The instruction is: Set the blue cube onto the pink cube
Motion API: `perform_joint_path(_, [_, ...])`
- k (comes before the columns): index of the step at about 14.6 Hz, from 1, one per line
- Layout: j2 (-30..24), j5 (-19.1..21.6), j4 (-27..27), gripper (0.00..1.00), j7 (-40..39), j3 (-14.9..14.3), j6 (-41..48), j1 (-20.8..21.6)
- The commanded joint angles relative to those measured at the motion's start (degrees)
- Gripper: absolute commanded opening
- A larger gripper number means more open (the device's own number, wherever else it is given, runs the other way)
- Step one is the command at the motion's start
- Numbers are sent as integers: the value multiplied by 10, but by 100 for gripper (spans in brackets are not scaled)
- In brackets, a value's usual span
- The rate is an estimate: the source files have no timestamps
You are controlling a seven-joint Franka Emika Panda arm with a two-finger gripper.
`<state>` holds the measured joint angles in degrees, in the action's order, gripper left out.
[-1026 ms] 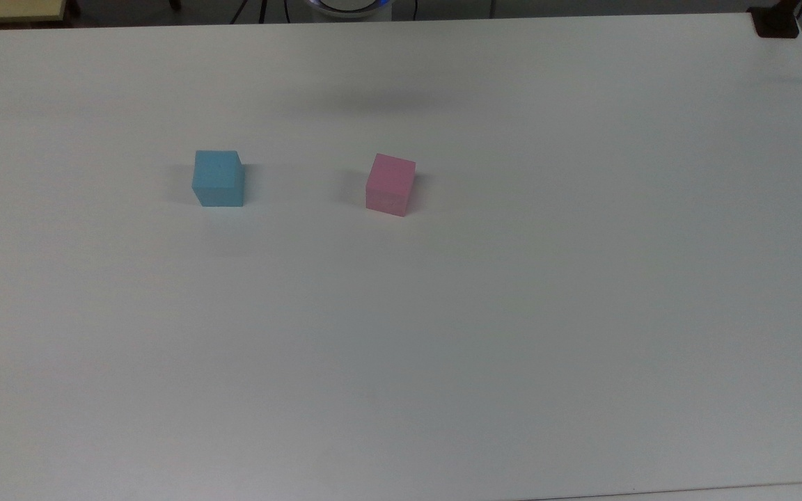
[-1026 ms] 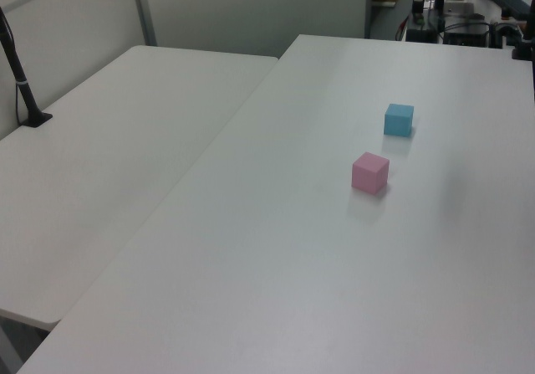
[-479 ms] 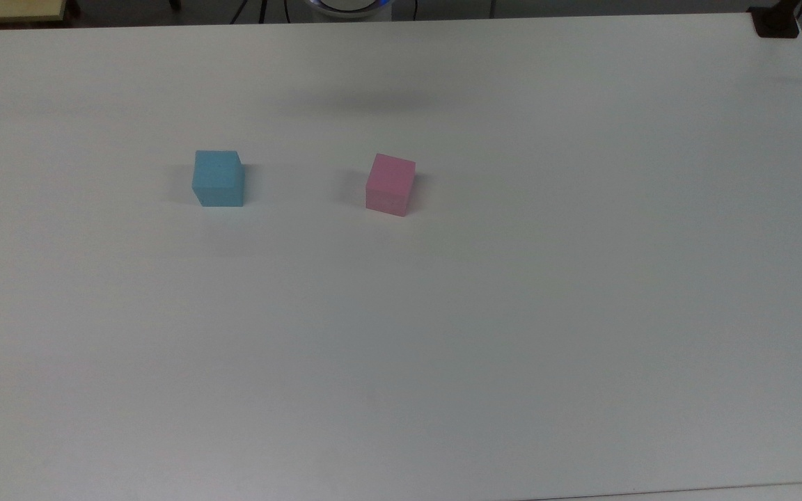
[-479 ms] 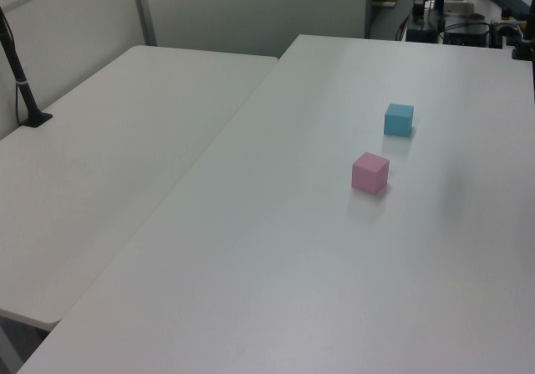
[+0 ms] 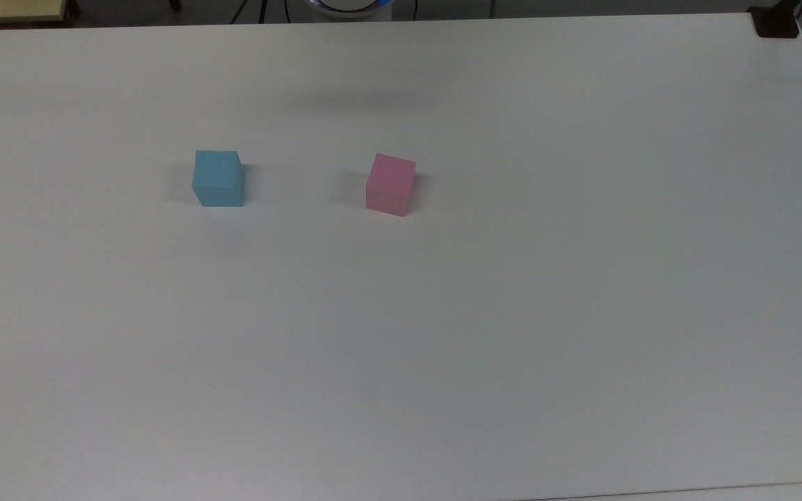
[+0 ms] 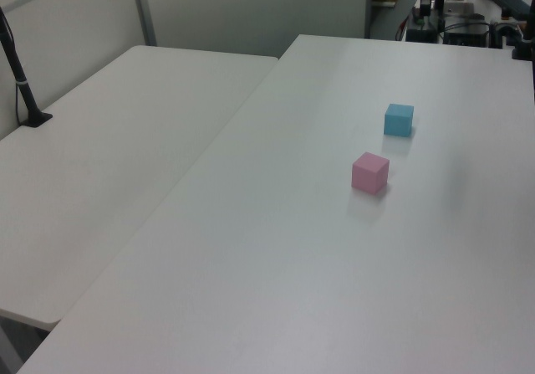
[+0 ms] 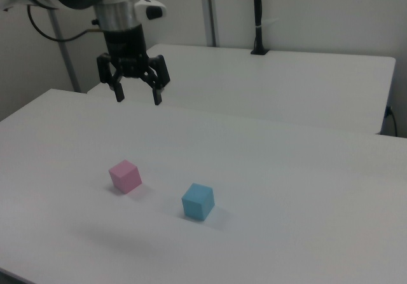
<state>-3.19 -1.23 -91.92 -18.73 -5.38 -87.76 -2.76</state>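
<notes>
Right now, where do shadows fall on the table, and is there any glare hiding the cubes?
Top view: soft smudge of shadow on the table above the cubes, faint ones beside the blue cube and pink cube. Right view: open pincer hangs high; diffuse shadow nearer the camera than the cubes. No glare on either cube.

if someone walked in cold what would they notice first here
Two small cubes on a bare white table: the blue cube toward the top view's left and the pink cube to its right, apart, both flat on the surface. In the right view, the tool hangs open above the table, beyond the pink cube, holding nothing.
</notes>
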Motion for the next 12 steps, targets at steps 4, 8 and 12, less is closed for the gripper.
perform_joint_path(4, [19,3,-85,100,-115,-45,-123,-30])
perform_joint_path(8, [52,7,-176,100,-114,-55,-260,-30])
perform_joint_path(12, [87,8,-222,100,-98,-55,-334,-33])
